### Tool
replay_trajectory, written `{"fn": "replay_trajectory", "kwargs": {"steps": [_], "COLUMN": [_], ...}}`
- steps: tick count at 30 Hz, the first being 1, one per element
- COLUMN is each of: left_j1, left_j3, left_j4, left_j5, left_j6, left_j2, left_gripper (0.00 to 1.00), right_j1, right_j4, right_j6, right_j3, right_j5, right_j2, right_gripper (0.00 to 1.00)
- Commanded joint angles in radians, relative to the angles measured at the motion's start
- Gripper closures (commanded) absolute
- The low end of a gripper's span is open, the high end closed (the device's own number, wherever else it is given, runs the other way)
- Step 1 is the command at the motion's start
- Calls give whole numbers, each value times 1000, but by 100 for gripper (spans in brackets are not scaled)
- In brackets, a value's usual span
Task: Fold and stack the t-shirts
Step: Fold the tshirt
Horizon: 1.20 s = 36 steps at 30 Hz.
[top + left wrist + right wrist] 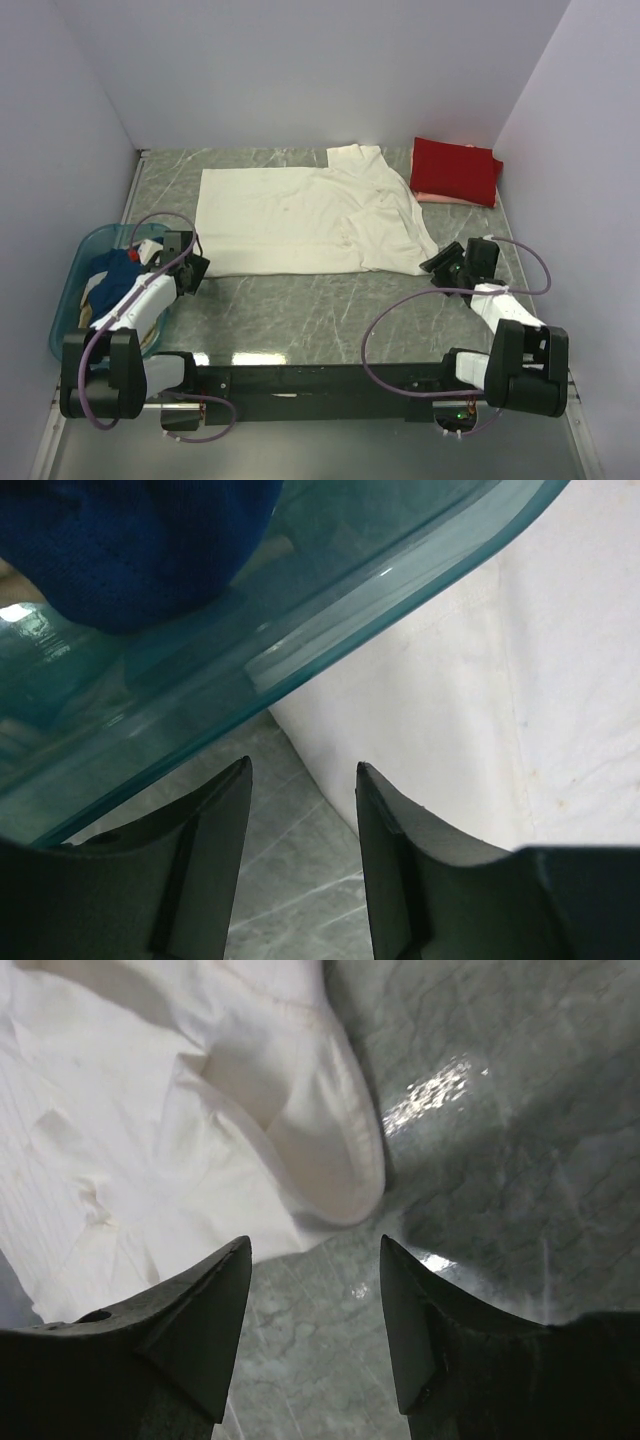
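T-shirt [270, 220], cream-white, soft, creased

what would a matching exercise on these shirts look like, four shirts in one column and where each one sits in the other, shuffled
Things:
1. cream-white t-shirt
2. red t-shirt
3. dark blue t-shirt
4. pale pink t-shirt

Places:
A. inside the teal basket at the left
B. spread out on the middle of the table
C. folded, on top of the pile in the far right corner
D. bottom of that pile, only its edge showing

Pairs: 1-B, 2-C, 3-A, 4-D
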Motion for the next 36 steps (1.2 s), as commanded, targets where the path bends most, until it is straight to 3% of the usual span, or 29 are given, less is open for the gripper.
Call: {"fn": "replay_trajectory", "kwargs": {"steps": [1, 9, 16, 22, 36], "left_j1": [14, 13, -15, -65, -144], "left_j3": [-7, -1, 27, 68, 143], "left_j4": [-10, -17, -59, -134, -211], "left_j5": [-92, -121, -152, -225, -315], "left_j6": [-3, -4, -41, -104, -191], "left_j2": [40, 61, 103, 143, 221], "left_gripper": [48, 49, 56, 55, 53], "right_j1": [-24, -24, -24, -24, -22], "right_j4": [87, 146, 153, 140, 161], "right_j6": [11, 25, 16, 3, 0], "right_j3": [-2, 20, 41, 66, 64], "right_j5": [-7, -53, -65, -69, -99], "right_j2": [42, 124, 148, 141, 135], "right_gripper": [39, 45, 55, 64, 73]}}
